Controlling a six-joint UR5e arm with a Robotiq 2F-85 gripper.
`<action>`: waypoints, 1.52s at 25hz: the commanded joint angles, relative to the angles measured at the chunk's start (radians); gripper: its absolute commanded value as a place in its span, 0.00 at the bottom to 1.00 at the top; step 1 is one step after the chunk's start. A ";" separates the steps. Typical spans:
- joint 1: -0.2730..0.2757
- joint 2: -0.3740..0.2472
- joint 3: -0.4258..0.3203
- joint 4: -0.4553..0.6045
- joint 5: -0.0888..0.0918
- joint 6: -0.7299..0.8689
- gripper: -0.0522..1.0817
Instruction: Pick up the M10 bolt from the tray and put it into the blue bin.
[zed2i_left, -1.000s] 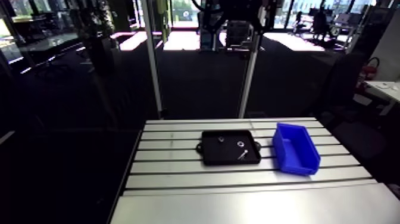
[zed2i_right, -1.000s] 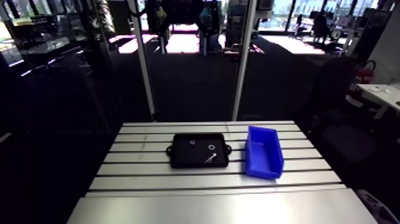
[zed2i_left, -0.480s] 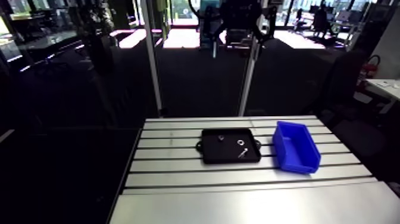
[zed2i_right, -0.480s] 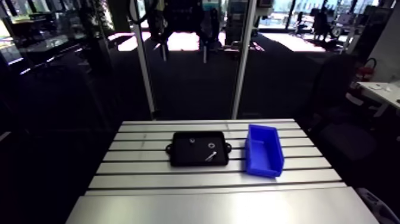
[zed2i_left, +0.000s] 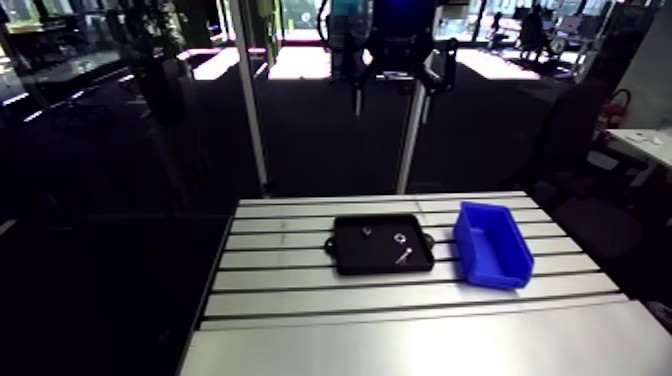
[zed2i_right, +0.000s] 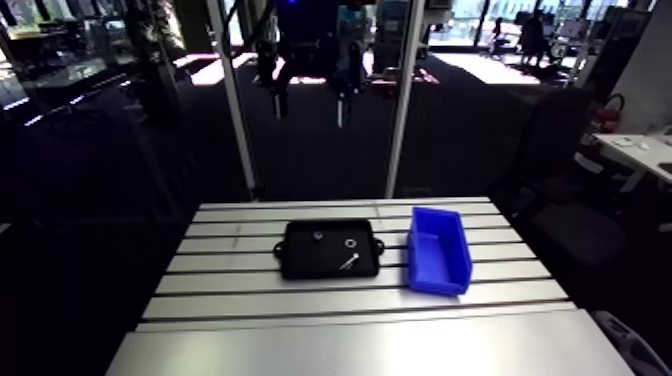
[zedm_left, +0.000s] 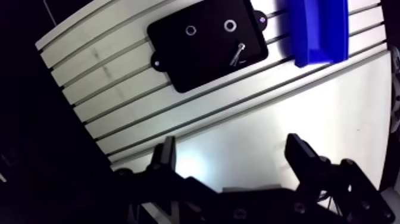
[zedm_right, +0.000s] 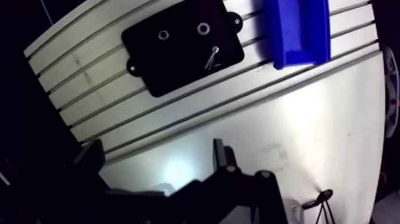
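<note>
A black tray (zed2i_left: 350, 262) lies on the slotted table, with the blue bin (zed2i_left: 497, 275) just to its right. The small silvery bolt (zed2i_left: 404, 256) lies slanted in the tray's right part, near the bin side. In the wrist view the bolt (zedm_left: 237, 53) sits far ahead of the gripper (zedm_left: 233, 154), whose two dark fingers stand wide apart with nothing between them. In the arm view the gripper (zed2i_left: 392, 90) hangs high above the table, behind the tray.
Two small ring-shaped parts (zedm_left: 191, 30) (zedm_left: 230, 25) lie in the tray beyond the bolt. A smooth plate (zed2i_left: 420, 345) covers the near part of the table. Two upright posts (zed2i_left: 250, 110) stand at the table's far edge.
The gripper has come lower into the arm view from the top edge, and the camera has shifted a little. Tray, bolt and bin have stayed in place.
</note>
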 joint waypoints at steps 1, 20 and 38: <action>-0.024 -0.002 0.055 -0.071 0.002 0.024 0.05; -0.083 -0.002 0.204 -0.187 -0.004 0.123 0.05; -0.107 0.005 0.353 -0.476 -0.004 0.208 0.05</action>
